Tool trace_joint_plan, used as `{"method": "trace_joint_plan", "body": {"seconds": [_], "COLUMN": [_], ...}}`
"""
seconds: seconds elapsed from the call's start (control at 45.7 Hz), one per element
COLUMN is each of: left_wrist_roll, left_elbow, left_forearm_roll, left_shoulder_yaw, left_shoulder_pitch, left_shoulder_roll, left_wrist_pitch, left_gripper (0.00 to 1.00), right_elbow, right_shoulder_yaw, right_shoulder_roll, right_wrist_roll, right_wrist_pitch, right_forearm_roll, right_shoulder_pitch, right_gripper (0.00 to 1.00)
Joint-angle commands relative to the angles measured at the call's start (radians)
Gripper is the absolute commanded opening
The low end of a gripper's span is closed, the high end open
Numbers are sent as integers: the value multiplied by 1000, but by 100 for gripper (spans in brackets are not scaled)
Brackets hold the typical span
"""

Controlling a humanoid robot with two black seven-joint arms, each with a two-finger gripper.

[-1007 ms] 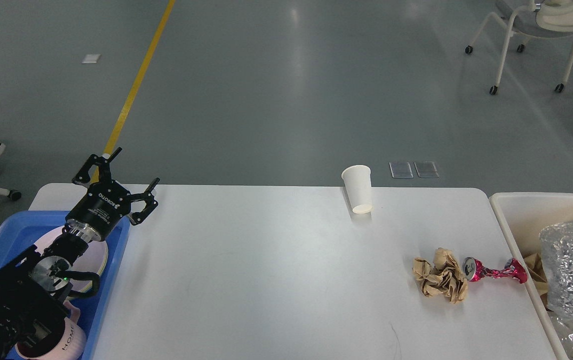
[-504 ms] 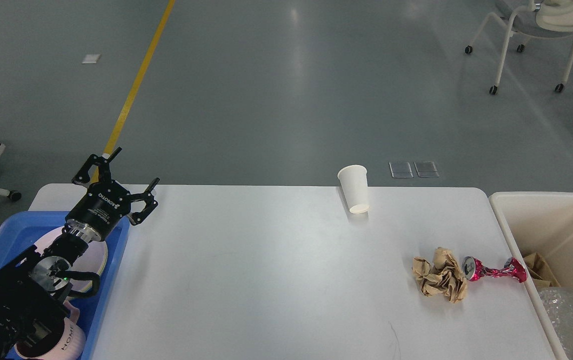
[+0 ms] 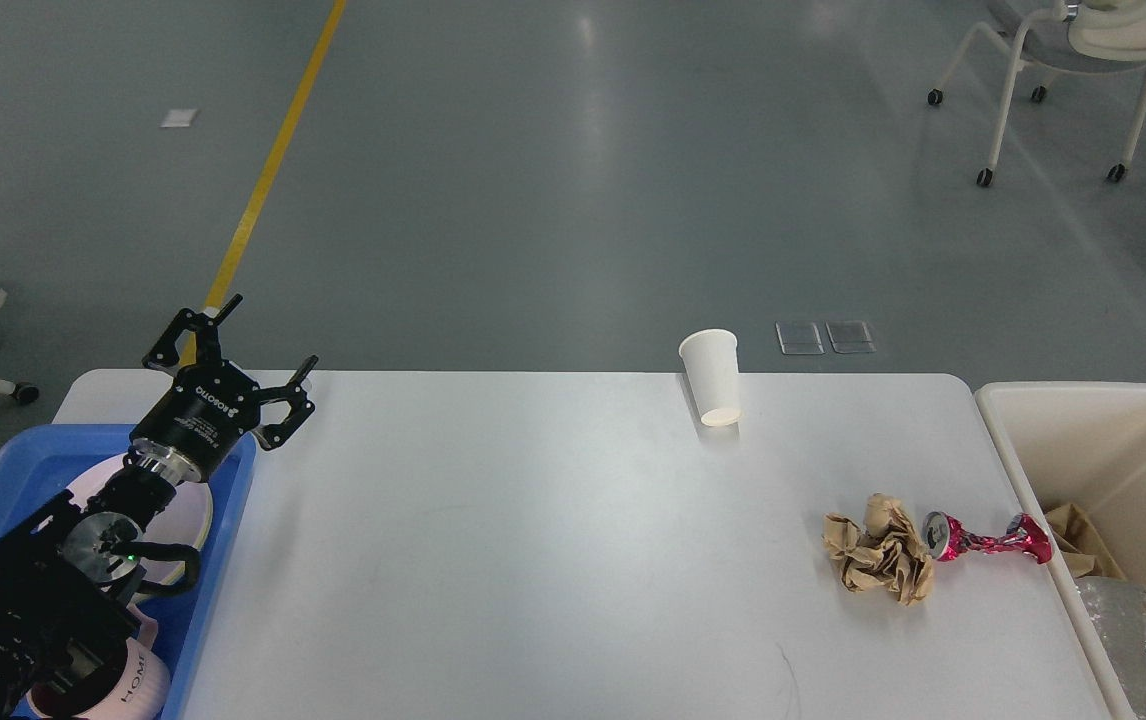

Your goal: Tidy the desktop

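Settling into cream bin, the foil wad remains in view; desktop still holds paper cup, crumpled paper, crushed can. Left gripper splayed, empty; right unseen.

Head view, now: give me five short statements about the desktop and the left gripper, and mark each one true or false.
1. The left gripper is open and holds nothing. True.
2. The paper cup lies on its side. False: it stands upside down near the far edge of the desktop.
3. The crumpled brown paper lies beside the crushed red can. True.
4. The can is inside the cream bin. False: it lies on the desktop beside the bin.
5. The blue tray is empty. False: it holds a plate and a mug.
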Motion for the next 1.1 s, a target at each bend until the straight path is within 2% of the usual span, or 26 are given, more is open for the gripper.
{"method": "trace_joint_plan", "body": {"seconds": [0.0, 0.131, 0.307, 0.438, 0.504, 0.591, 0.679, 0.723, 0.81, 0.854, 0.986, 1.073], "left_wrist_roll": [0, 0, 0, 0, 0, 0, 0, 0, 0, 0, 0, 0], "left_elbow": [0, 0, 0, 0, 0, 0, 0, 0, 0, 0, 0, 0], "left_forearm_roll": [0, 0, 0, 0, 0, 0, 0, 0, 0, 0, 0, 0], "left_shoulder_yaw": [1, 1, -1, -1, -1, -1, -1, 1, 1, 1, 1, -1], "left_shoulder_pitch": [0, 0, 0, 0, 0, 0, 0, 0, 0, 0, 0, 0], "left_shoulder_roll": [0, 0, 0, 0, 0, 0, 0, 0, 0, 0, 0, 0], "left_wrist_pitch": [0, 0, 0, -1, -1, -1, 0, -1, -1, 0, 0, -1], "left_gripper": [100, 100, 100, 100, 100, 100, 100, 100, 100, 100, 100, 100], "right_elbow": [245, 351, 417, 463, 466, 446, 409, 348, 227, 138, -123, -192], "right_shoulder_yaw": [2, 55, 146, 140, 135, 120, 71, 75, 78, 78, 120, 215], "right_shoulder_roll": [96, 193, 213, 199, 173, 146, 150, 153, 178, 204, 245, 251], "right_wrist_roll": [-1, -3, -3, -12, -27, -73, -164, -233, -314, -333, -380, -402], "right_wrist_pitch": [157, 250, 398, 398, 338, 142, -68, -188, -326, -357, -359, -343], "right_forearm_roll": [-16, -10, -10, -8, -8, -8, 1, 30, 121, 156, 263, 404], "right_shoulder_pitch": [292, 409, 429, 375, 247, 46, -172, -311, -526, -629, -842, -916], "right_gripper": [100, 100, 100, 100, 100, 100, 100, 100, 100, 100, 100, 100]}}
